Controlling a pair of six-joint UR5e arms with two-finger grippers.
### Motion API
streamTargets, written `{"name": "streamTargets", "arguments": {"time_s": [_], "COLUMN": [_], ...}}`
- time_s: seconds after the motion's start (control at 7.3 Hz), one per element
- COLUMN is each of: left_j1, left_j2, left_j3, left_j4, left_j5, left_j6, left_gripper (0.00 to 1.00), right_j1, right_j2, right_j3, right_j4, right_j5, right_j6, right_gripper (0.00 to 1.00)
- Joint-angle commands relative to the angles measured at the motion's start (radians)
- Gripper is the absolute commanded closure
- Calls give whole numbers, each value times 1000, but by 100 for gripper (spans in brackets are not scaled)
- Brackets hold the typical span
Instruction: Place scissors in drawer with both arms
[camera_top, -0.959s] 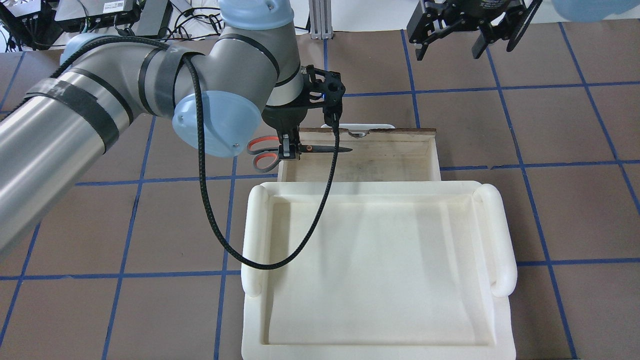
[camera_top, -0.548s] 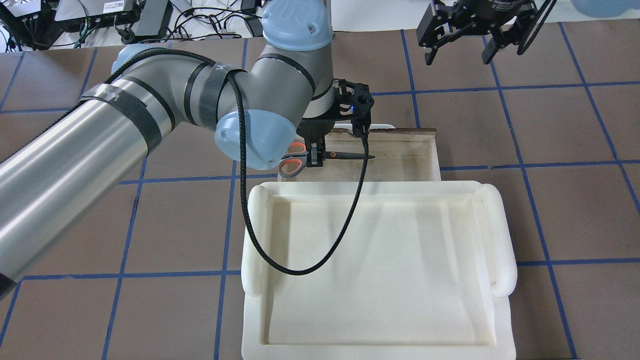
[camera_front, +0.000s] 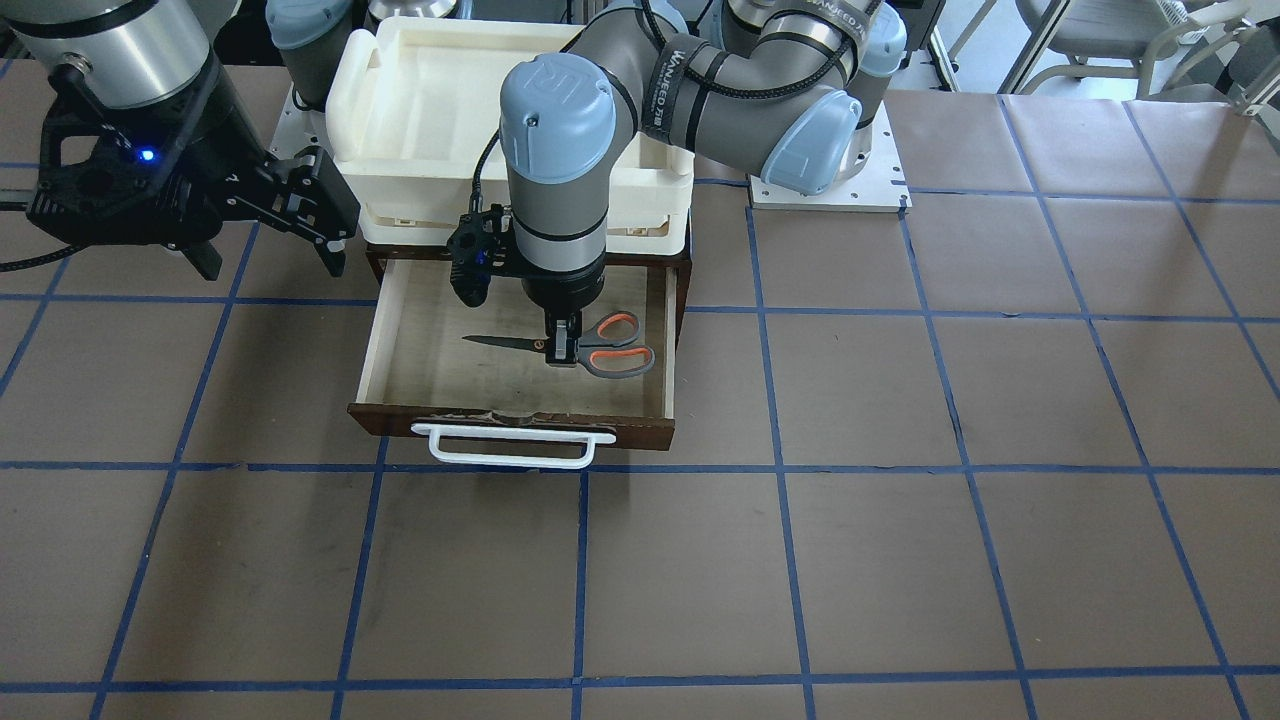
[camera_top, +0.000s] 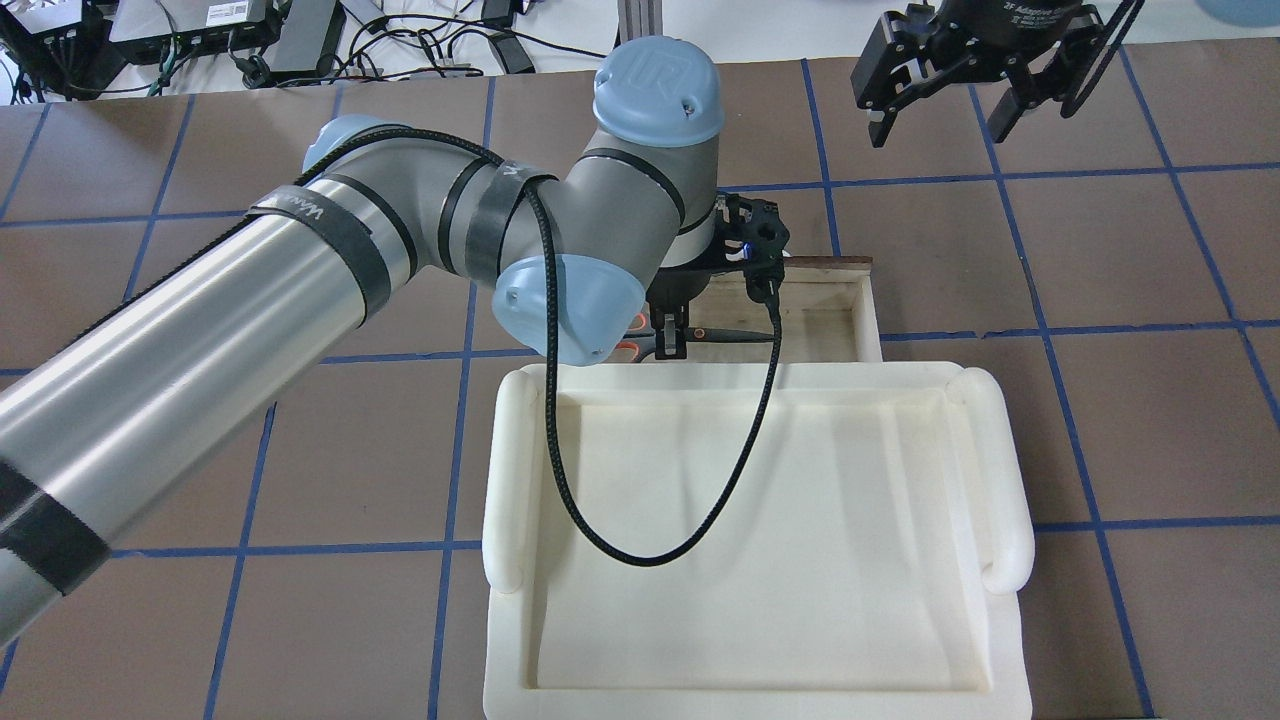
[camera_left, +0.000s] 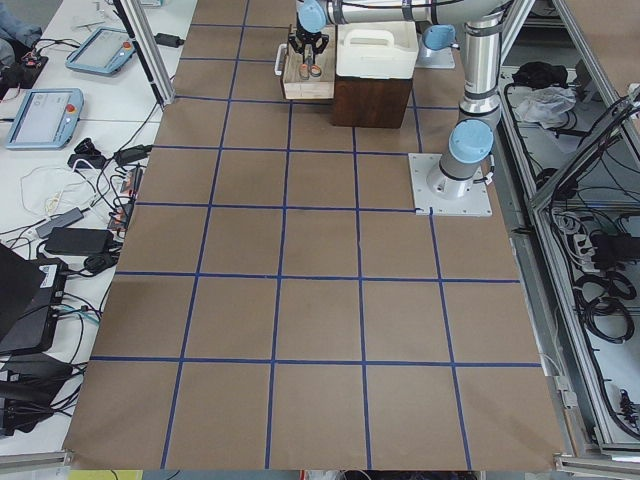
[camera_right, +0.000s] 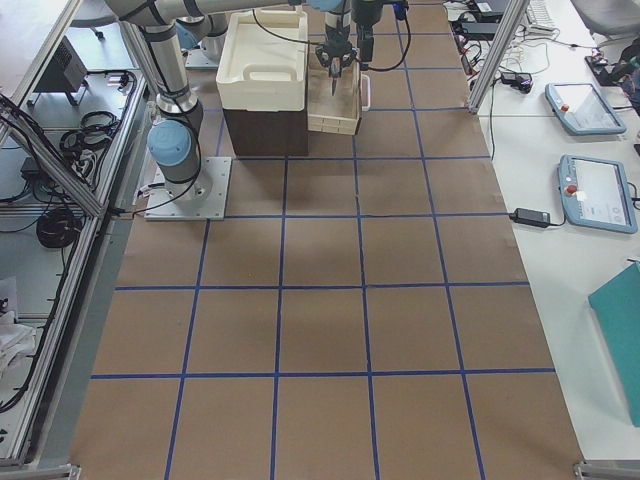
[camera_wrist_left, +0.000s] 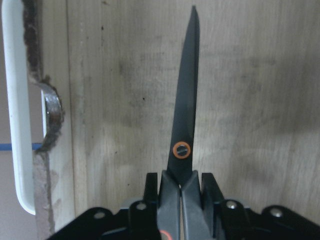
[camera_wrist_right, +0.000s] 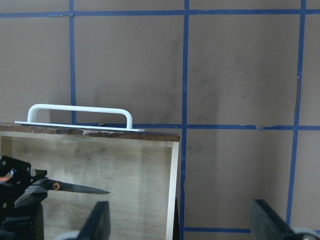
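The scissors (camera_front: 618, 360), with grey blades and orange-lined loops, are held level over the pale floor of the open brown drawer (camera_front: 378, 340). My left gripper (camera_front: 563, 346) is shut on them near the pivot and points straight down. In the left wrist view the blade (camera_wrist_left: 186, 115) points away from the shut fingers (camera_wrist_left: 207, 186), and the white handle (camera_wrist_left: 12, 125) is at the left. From overhead the blade (camera_top: 735, 331) shows beside the left gripper (camera_top: 672, 342). My right gripper (camera_top: 940, 112) is open and empty, hovering beyond the drawer's front right corner (camera_front: 265, 235).
A cream-white plastic bin (camera_top: 515, 470) sits on the dark cabinet (camera_right: 262, 130) above the drawer. The right wrist view shows the drawer handle (camera_wrist_right: 80, 111) and the scissors (camera_wrist_right: 80, 189). The brown table has blue tape lines (camera_front: 780, 380). Operator tablets (camera_right: 585, 105) lie off the table's side.
My left arm has carried the scissors to the right, from the drawer's left edge to well over its floor. My right gripper has drifted slightly right, still open.
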Motion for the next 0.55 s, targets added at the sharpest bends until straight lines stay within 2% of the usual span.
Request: {"name": "streamTargets", "arguments": {"time_s": [0.0, 0.41], "left_j1": [-8, -22], "left_j2": [-18, -35], "left_j3": [-1, -15], "left_j4": [3, 13], "left_j5": [-1, 0], "left_j6": [-11, -13], "left_gripper": [100, 100], "right_j1": [-1, -3], "right_j2": [-7, -6], "right_j3": [1, 1], "right_j4": [18, 47], "right_j5": [-4, -5], "right_j6": [-38, -28], "right_gripper": [0, 0]}}
